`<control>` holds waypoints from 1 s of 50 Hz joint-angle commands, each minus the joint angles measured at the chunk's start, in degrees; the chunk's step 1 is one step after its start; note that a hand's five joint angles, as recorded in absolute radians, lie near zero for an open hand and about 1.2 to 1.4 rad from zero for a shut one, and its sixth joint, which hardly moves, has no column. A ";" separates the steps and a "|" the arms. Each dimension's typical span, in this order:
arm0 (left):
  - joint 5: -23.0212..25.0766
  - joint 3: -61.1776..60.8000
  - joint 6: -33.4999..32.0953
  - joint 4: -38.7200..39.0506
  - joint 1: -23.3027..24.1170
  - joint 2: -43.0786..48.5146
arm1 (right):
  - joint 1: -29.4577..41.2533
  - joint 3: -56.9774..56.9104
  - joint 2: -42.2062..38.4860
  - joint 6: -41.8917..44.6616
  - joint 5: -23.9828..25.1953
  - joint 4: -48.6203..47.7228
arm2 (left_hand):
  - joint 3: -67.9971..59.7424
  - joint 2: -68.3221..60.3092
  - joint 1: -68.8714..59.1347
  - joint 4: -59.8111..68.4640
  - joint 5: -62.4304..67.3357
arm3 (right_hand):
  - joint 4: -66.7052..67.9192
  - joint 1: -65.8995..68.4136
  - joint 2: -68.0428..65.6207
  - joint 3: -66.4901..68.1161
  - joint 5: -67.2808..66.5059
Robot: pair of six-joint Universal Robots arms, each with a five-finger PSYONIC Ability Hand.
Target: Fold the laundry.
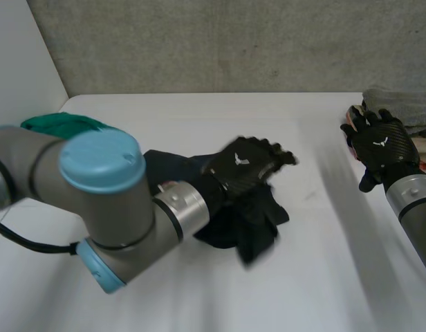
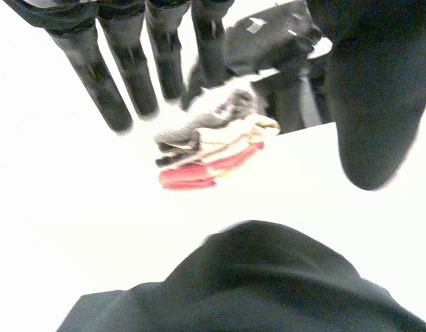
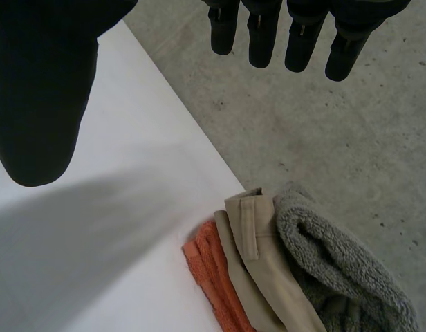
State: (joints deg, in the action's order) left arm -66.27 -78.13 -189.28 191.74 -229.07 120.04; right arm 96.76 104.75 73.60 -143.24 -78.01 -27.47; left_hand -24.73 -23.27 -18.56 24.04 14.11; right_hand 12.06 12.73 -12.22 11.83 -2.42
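Dark garment [image 1: 249, 227] lies bunched under left hand [image 1: 245, 166]

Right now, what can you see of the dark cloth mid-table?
The dark cloth is a black or very dark navy garment, soft and matte, lying crumpled in a loose heap on the white table, not yet folded. The left hand is above it with fingers straight; whether it touches the cloth is unclear.

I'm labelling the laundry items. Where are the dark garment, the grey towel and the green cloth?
dark garment [image 1: 256, 229]: head view, its crumpled near edge.
grey towel [image 3: 337, 263]: right wrist view, its rolled fold.
green cloth [image 1: 55, 124]: head view, its top surface.
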 commanded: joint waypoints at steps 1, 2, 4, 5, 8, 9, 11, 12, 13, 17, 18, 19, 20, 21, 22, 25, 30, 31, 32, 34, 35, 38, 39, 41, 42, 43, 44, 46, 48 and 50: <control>-3.68 0.26 -0.38 -0.13 -2.61 -2.26 | 0.01 -0.07 -0.13 -0.11 0.14 0.57 | 13.34 11.88 7.17 -12.65 -12.72 | -2.06 -2.73 2.22 -1.83 2.42; -4.82 0.00 -0.47 -0.22 -3.75 -3.40 | 0.10 -0.16 -0.13 -0.11 0.14 0.57 | 13.01 11.54 6.84 -12.32 -12.38 | -2.06 -2.73 2.22 -1.83 2.42; -8.85 -1.05 -0.39 -0.84 -6.73 -6.38 | 0.45 -0.25 -0.13 -0.02 0.31 0.57 | 11.33 9.87 5.16 -10.64 -10.71 | -2.06 -2.73 2.22 -1.83 2.42; -10.44 -1.67 -0.30 -1.28 -7.70 -7.27 | 0.97 -0.51 -0.21 -0.02 0.40 0.92 | 11.32 9.86 5.15 -10.63 -10.70 | -2.06 -2.73 2.22 -1.83 2.42; -16.14 -4.73 -0.73 -3.73 -9.11 -10.43 | 2.99 -1.65 -0.22 -0.02 0.84 2.50 | 11.32 9.86 5.15 -10.63 -10.70 | -2.06 -2.73 2.22 -1.83 2.42; -17.13 -5.44 -0.74 -4.35 -9.12 -11.40 | 4.82 -3.13 -0.39 -0.02 1.10 4.51 | 11.32 9.86 5.15 -10.63 -10.70 | -2.06 -2.73 2.22 -1.83 2.42; -20.02 -7.98 -0.82 -5.93 -9.03 -13.50 | 6.24 -4.90 -0.57 -0.02 1.54 6.62 | 11.32 9.86 5.15 -10.63 -10.70 | -2.06 -2.73 2.22 -1.83 2.42; -20.82 -9.13 -0.82 -6.37 -8.94 -14.13 | 6.86 -5.78 -0.65 -0.02 1.81 7.94 | 11.32 9.86 5.15 -10.63 -10.70 | -2.06 -2.73 2.22 -1.83 2.42; -21.44 -10.27 -0.82 -6.64 -8.86 -14.74 | 7.73 -7.70 -1.18 -0.11 2.59 11.09 | 11.32 9.86 5.15 -10.63 -10.70 | -2.06 -2.73 2.22 -1.83 2.42; -22.94 -16.43 -1.26 -5.94 -8.24 -18.35 | 9.23 -12.80 -4.68 -0.46 4.53 18.73 | 11.32 9.86 5.15 -10.63 -10.70 | -2.06 -2.73 2.22 -1.83 2.42; -22.94 -17.40 -1.35 -5.59 -8.24 -18.70 | 9.76 -13.86 -5.57 -0.63 4.62 20.51 | 11.49 10.02 5.32 -10.80 -10.86 | -2.06 -2.73 2.22 -1.83 2.42; -23.02 -19.06 -1.52 -4.72 -8.41 -18.97 | 10.37 -14.83 -6.27 -0.98 4.71 22.18 | 11.82 10.36 5.65 -11.13 -11.20 | -2.06 -2.73 2.22 -1.83 2.42; -23.02 -19.77 -1.53 -4.10 -8.68 -18.97 | 11.16 -15.88 -7.06 -1.42 4.71 23.93 | 11.83 10.36 5.66 -11.14 -11.20 | -2.06 -2.73 2.22 -1.83 2.42; -23.11 -20.30 -1.61 -3.48 -8.94 -18.97 | 12.74 -17.81 -8.29 -2.73 4.71 27.08 | 11.83 10.36 5.66 -11.14 -11.20 | -2.06 -2.73 2.22 -1.83 2.42; -23.20 -20.74 -1.61 -2.96 -9.29 -18.88 | 13.45 -18.70 -8.91 -3.53 4.71 28.42 | 11.83 10.36 5.66 -11.14 -11.20 | -2.06 -2.73 2.22 -1.83 2.42; -23.29 -22.24 -2.14 -1.55 -13.32 -18.44 | 15.47 -20.72 -10.58 -6.94 5.23 32.02 | 11.83 10.36 5.66 -11.14 -11.20 | -2.06 -2.73 2.22 -1.83 2.42; -22.85 -23.56 -7.40 -1.54 -18.96 -14.41 | 17.85 -21.17 -11.46 -9.07 4.97 32.21 | 11.83 10.36 5.66 -11.14 -11.20 | -2.06 -2.73 2.22 -1.83 2.42; -22.67 -23.64 -9.42 -1.80 -20.18 -12.83 | 18.46 -21.17 -11.73 -9.16 4.97 32.13 | 11.83 10.36 5.66 -11.14 -11.20 | -2.06 -2.73 2.22 -1.83 2.42; -22.59 -23.73 -10.39 -1.81 -20.63 -12.12 | 19.34 -21.25 -12.34 -9.25 4.80 31.86 | 11.83 10.36 5.66 -11.14 -11.20 | -2.06 -2.73 2.22 -1.83 2.42; -22.58 -23.82 -11.89 -1.81 -21.33 -11.06 | 20.13 -21.17 -12.96 -9.25 4.45 31.51 | 11.83 10.36 5.66 -11.14 -11.20 | -2.06 -2.73 2.22 -1.83 2.42; -22.58 -24.00 -13.03 -1.81 -21.68 -10.28 | 20.48 -21.17 -13.22 -9.16 4.10 31.25 | 11.66 10.20 5.49 -10.97 -11.04 | -2.06 -2.73 2.22 -1.83 2.42; -22.50 -24.17 -13.92 -1.81 -21.86 -9.04 | 21.63 -21.17 -13.66 -9.16 2.34 30.63 | 11.16 9.69 4.99 -10.47 -10.53 | -2.06 -2.73 2.22 -1.83 2.42; -22.41 -24.17 -13.92 -1.72 -22.04 -7.91 | 21.89 -21.25 -13.75 -9.16 1.81 30.37 | 10.32 8.86 4.15 -9.63 -9.70 | -2.06 -2.73 2.22 -1.83 2.42; -22.50 -24.00 -14.01 -1.72 -22.04 -6.93 | 22.25 -21.17 -14.19 -8.98 0.14 29.40 | 8.47 7.01 2.30 -7.78 -7.85 | -2.06 -2.73 2.22 -1.83 2.42; -22.50 -23.74 -14.27 -1.72 -22.13 -6.14 | 22.25 -21.17 -14.28 -8.98 -0.38 28.97 | 3.97 2.50 -2.20 -3.28 -3.34 | -2.06 -2.73 2.22 -1.83 2.42; -22.58 -23.56 -14.27 -1.72 -22.13 -5.70 | 22.25 -21.08 -14.28 -8.98 -1.00 28.53 | -1.91 -3.37 -8.08 2.60 2.53 | -2.06 -2.73 2.22 -1.83 2.42; -22.58 -23.38 -14.27 -1.72 -22.13 -5.26 | 21.98 -20.90 -14.19 -8.98 -1.96 28.00 | -10.62 -12.09 -16.80 11.32 11.25 | -2.06 -2.73 2.22 -1.83 2.42; -23.02 -22.68 -14.44 -0.67 -22.13 -4.21 | 21.72 -20.73 -13.84 -8.90 -2.67 27.56 | -48.62 -50.09 -54.80 49.32 49.25 | -2.06 -2.73 2.22 -1.83 2.42; -23.11 -21.19 -14.62 0.56 -22.13 -4.11 | 21.54 -20.38 -13.66 -8.90 -3.37 27.12 | -55.27 -56.73 -61.44 55.96 55.89 | -2.06 -2.73 2.22 -1.83 2.42; -23.81 -17.61 -15.58 3.62 -21.95 -4.46 | 21.28 -20.20 -13.49 -8.90 -3.55 26.85 | -55.27 -56.73 -61.44 55.96 55.89 | -2.06 -2.73 2.22 -1.83 2.42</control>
State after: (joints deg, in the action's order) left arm -89.03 -100.90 -203.93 190.82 -251.34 115.06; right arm 118.78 83.97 59.56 -152.21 -79.99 0.49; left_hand -54.66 -56.20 -55.37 55.04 41.02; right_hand 12.06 12.73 -12.22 11.83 -2.42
